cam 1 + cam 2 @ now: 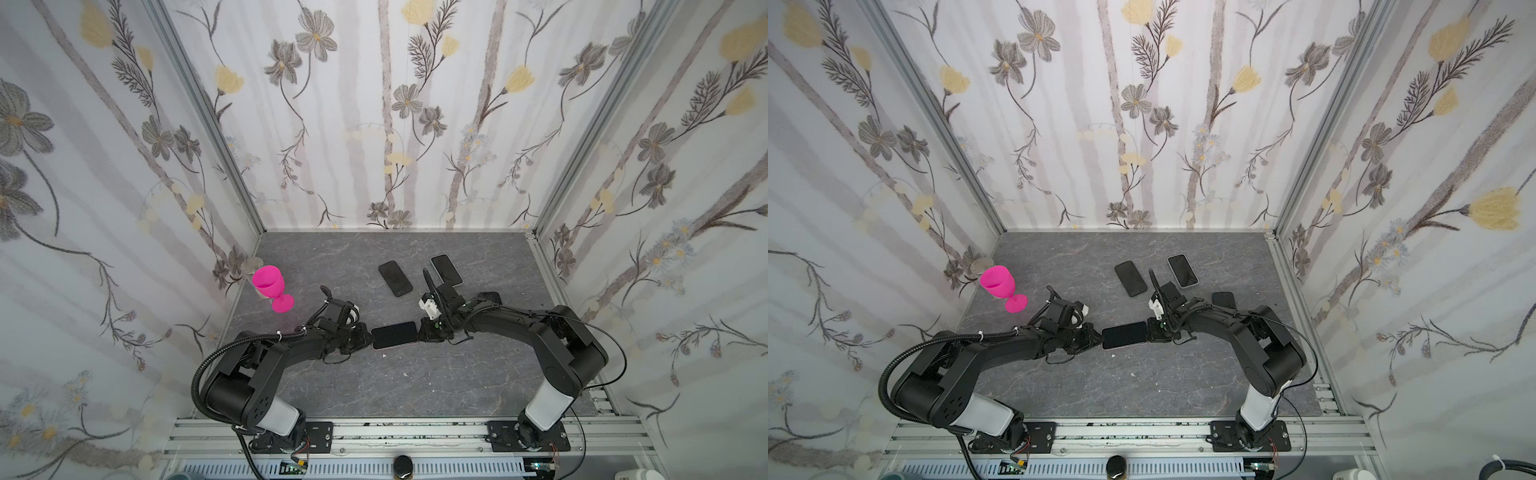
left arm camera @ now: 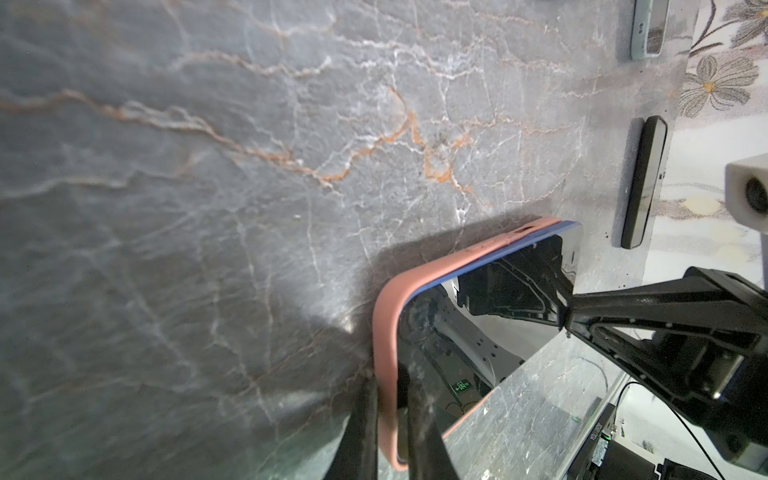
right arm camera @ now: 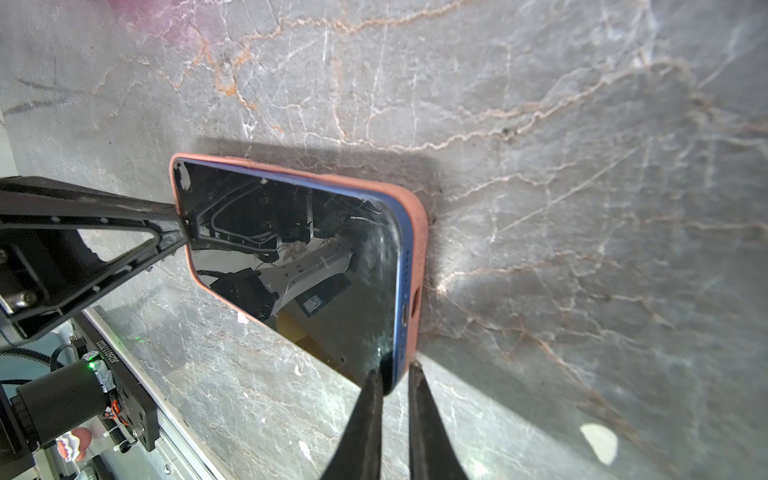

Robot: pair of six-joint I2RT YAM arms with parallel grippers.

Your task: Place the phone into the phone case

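A phone (image 1: 394,335) (image 1: 1124,335) with a dark screen and blue edge lies in a salmon-pink phone case (image 2: 384,332) (image 3: 419,237), held just above the grey floor between my two grippers. My left gripper (image 2: 390,399) (image 1: 368,337) is shut on the case's left end, one finger under the case and one on the screen (image 2: 478,324). My right gripper (image 3: 395,374) (image 1: 419,332) is shut on the near corner of the right end. There the phone's blue edge (image 3: 401,266) stands a little proud of the case rim.
A bare black phone (image 1: 395,278) and a phone in a pale case (image 1: 446,269) lie further back. Another dark one (image 1: 490,297) is half hidden behind my right arm. A pink goblet (image 1: 272,289) stands at the back left, near the wall.
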